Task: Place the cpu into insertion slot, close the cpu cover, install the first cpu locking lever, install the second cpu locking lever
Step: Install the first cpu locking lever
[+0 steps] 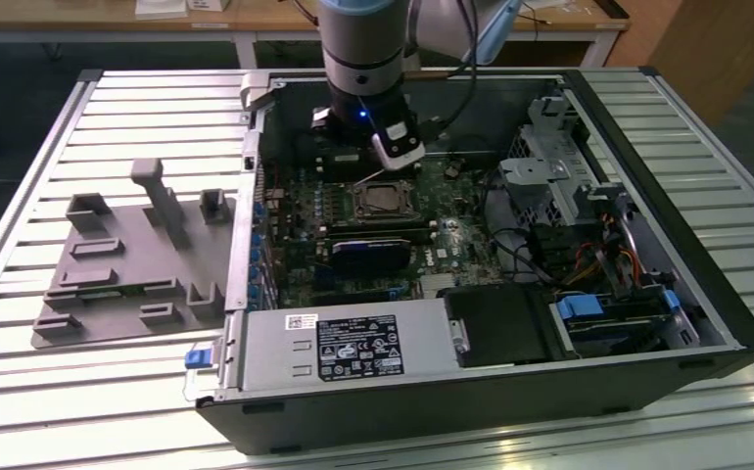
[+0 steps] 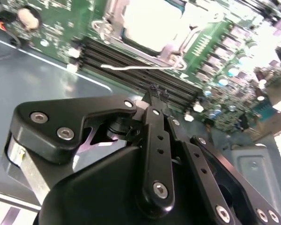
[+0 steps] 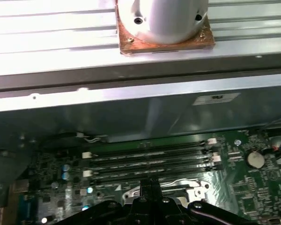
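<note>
The insertion slot [image 1: 384, 201] sits mid-board inside the open computer case. In the second wrist view the cpu [image 2: 147, 23] lies in it as a bright silver square. The silver cpu cover [image 2: 113, 16] frames the chip and seems to lie flat over it, though glare blurs this. One thin wire locking lever [image 2: 145, 68] [image 1: 374, 176] stands free above the memory slots, just beyond my fingertips. A second lever [image 2: 193, 37] curves along the socket's side. My gripper [image 2: 154, 90] [image 3: 150, 185] hangs over the memory slots [image 3: 150, 159] beside the socket. It is shut, with nothing between the fingers.
The green motherboard [image 1: 299, 235] fills the case floor, with a blue-black card [image 1: 370, 252] in front of the socket. The case wall [image 3: 140, 117] rises close behind the memory slots. A drive cage and cables [image 1: 573, 215] crowd the exterior view's right. A grey fixture block [image 1: 129, 264] lies outside the case.
</note>
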### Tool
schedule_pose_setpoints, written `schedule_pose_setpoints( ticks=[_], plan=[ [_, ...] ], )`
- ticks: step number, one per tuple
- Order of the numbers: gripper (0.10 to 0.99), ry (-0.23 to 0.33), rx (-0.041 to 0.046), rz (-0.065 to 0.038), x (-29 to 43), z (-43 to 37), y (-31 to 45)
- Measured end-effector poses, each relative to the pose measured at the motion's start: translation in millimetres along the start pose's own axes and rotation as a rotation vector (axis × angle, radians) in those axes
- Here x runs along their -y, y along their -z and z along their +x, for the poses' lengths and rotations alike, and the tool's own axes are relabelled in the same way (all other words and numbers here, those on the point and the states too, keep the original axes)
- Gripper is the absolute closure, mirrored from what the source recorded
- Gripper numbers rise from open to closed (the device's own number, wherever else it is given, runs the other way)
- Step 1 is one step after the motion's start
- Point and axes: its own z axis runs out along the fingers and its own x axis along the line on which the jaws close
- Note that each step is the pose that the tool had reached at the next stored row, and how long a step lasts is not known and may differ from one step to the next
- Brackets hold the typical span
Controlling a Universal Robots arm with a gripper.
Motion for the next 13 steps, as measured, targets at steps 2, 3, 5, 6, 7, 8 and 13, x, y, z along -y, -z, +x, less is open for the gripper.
schedule_pose_setpoints(
  ticks=[2, 3, 5, 6, 7, 8, 13],
  plan=[
    [0.984, 0.0, -0.0003, 0.0, -0.5, -4.4, -0.4],
    [0.984, 0.0, -0.0003, 0.0, -0.5, -5.4, -0.6],
    [0.984, 0.001, 0.0035, -0.001, -0.2, -5.6, -1.8],
    [0.984, 0.003, 0.0074, -0.001, 0.1, -5.6, -2.3],
    [0.984, 0.006, 0.0125, -0.002, 0.3, -5.6, -2.9],
    [0.984, 0.008, 0.0173, -0.003, 0.5, -5.6, -3.5],
    [0.984, 0.017, 0.0427, -0.006, 1.6, -5.5, -6.4]
  ],
)
